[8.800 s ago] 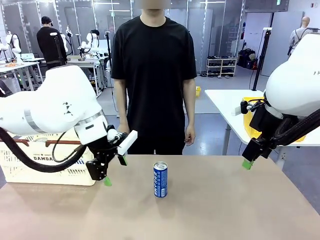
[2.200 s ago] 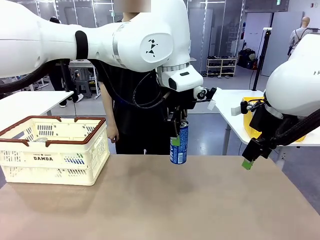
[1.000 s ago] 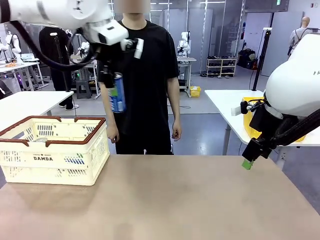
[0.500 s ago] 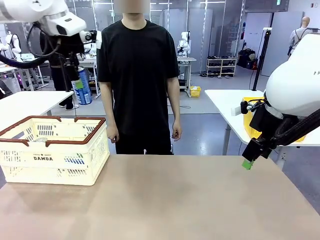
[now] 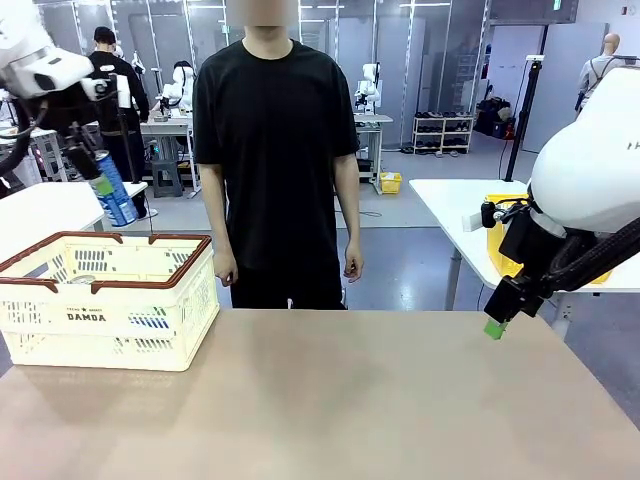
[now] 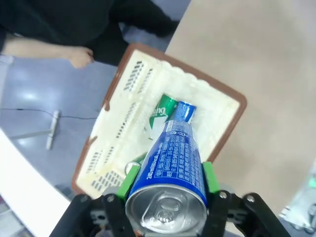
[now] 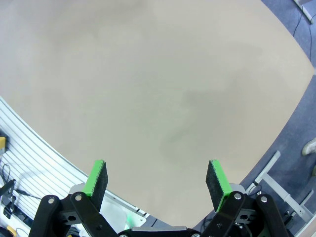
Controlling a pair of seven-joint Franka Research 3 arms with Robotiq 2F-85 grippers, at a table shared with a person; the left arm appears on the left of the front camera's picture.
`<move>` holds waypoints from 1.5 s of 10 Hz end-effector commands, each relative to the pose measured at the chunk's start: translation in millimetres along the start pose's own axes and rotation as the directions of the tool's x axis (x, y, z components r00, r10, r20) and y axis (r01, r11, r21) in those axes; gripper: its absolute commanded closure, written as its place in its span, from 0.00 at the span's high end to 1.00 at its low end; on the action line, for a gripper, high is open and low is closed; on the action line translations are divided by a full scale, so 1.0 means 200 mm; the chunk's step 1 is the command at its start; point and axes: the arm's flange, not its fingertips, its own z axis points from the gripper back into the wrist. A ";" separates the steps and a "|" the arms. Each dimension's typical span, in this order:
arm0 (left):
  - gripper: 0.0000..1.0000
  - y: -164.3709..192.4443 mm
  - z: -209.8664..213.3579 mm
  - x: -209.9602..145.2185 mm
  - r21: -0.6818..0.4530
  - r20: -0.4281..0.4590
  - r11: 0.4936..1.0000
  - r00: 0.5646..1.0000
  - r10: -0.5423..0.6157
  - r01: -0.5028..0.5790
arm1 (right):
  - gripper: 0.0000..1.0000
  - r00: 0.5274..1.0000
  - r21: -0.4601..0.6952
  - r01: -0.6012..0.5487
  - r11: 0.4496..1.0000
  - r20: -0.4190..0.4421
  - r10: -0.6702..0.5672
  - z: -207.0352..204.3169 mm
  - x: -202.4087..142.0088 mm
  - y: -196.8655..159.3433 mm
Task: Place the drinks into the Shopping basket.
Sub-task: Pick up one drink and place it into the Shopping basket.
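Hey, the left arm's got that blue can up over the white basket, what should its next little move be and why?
Probably lower it. The left gripper is clamped on the blue metal drink can, high above the cream lattice shopping basket. The left wrist view looks straight down into the basket, where a green can lies, so dropping from here risks a hard landing.

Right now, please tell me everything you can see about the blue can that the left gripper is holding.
The blue can is slim metal, with white lettering and a silver top with a pull tab. The left gripper is shut on it, its green pads pressing its sides near the top. The can hangs tilted in the air above the basket, touching nothing else.
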 end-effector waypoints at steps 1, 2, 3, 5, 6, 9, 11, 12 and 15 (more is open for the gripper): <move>0.59 -0.07 0.02 -0.16 -0.007 0.063 1.000 0.998 0.003 -0.002 | 1.00 1.000 0.001 -0.002 1.000 0.000 0.002 0.00 0.00 0.00; 0.59 -0.07 0.02 -0.23 -0.029 0.034 1.000 0.999 -0.001 0.002 | 1.00 1.000 0.001 -0.002 1.000 0.000 0.002 0.00 0.00 0.00; 0.59 -0.05 0.03 -0.28 -0.019 -0.012 1.000 1.000 0.020 -0.020 | 1.00 1.000 0.001 -0.002 1.000 0.000 0.002 0.00 0.00 0.00; 0.59 -0.01 0.04 -0.34 0.000 -0.076 0.998 0.996 0.056 -0.056 | 1.00 1.000 0.001 -0.002 1.000 0.000 0.002 0.00 0.00 0.00; 0.59 0.02 0.03 -0.35 0.011 -0.074 0.997 0.995 0.071 -0.070 | 1.00 1.000 0.001 -0.002 1.000 0.000 0.002 0.00 0.00 0.00; 0.59 0.06 0.00 -0.35 -0.013 -0.079 0.998 0.995 0.058 -0.059 | 1.00 1.000 0.001 -0.002 1.000 0.000 0.002 0.00 0.00 0.00; 0.59 0.03 -0.01 -0.38 -0.009 -0.077 0.999 0.996 0.051 -0.052 | 1.00 1.000 0.001 -0.002 1.000 0.000 0.002 0.00 0.00 0.00; 0.59 0.03 -0.01 -0.38 -0.009 -0.077 0.999 0.996 0.051 -0.052 | 1.00 1.000 0.001 -0.002 1.000 0.000 0.002 0.00 0.00 0.00; 0.59 0.03 -0.01 -0.38 -0.009 -0.077 0.999 0.996 0.051 -0.052 | 1.00 1.000 0.001 -0.002 1.000 0.000 0.002 0.00 0.00 0.00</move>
